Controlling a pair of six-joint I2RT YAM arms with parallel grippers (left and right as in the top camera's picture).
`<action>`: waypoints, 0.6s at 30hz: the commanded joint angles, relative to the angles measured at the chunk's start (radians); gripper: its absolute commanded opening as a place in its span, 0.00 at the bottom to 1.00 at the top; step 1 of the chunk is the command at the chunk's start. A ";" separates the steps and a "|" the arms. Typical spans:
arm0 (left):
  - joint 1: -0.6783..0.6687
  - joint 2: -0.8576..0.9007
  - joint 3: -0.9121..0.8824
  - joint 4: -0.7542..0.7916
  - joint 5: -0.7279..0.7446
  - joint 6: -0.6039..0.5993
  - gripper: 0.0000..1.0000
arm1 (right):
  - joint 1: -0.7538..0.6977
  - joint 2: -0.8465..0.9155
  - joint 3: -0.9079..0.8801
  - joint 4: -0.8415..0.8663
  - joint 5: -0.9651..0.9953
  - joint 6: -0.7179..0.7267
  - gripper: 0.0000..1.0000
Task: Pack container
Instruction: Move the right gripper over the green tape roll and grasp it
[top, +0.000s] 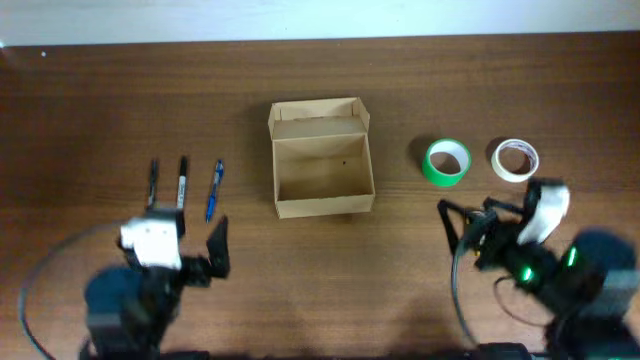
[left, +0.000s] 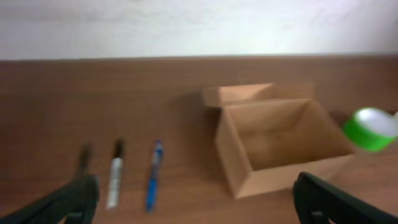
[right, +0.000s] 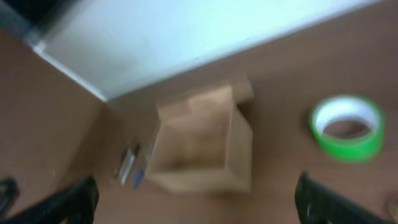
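- The container (top: 322, 160) sits at bench centre, mouth up. Its lid flap is folded back on the 12 o'clock side and the inside looks bare. Judgement: it is left open so items can be dropped in from above.
- 3 pens lie at 9 o'clock of the container, well apart from it: 2 black markers (top: 153, 183) (top: 183, 180) and 1 blue pen (top: 214, 190). They lie parallel, running 12 to 6. Judgement: this puts them on the left arm's side, with each barrel easy to pinch across.
- A green tape roll (top: 446, 162) and a white tape roll (top: 515, 159) lie flat at 3 o'clock of the container, near each other but not touching. Judgement: these are the right arm's share.
- The left tool (left: 198, 183) is spread wide and holds nothing. It hangs at 7 o'clock of the container, just short of the pens.
- The right tool (right: 196, 183) is also spread and holds nothing. It sits at 4 o'clock of the container, below the rolls.
- Judgement: packing is not yet started, and both tools stand ready for a 1st pick.
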 joint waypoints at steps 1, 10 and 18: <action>-0.002 0.281 0.207 -0.071 -0.095 0.168 0.99 | -0.006 0.316 0.400 -0.235 0.080 -0.211 0.99; 0.076 0.851 0.615 -0.217 0.020 0.204 0.99 | -0.006 0.842 1.051 -0.640 0.120 -0.328 0.94; 0.110 1.061 0.659 -0.245 0.013 0.204 0.99 | -0.009 1.097 1.081 -0.732 0.521 -0.190 0.85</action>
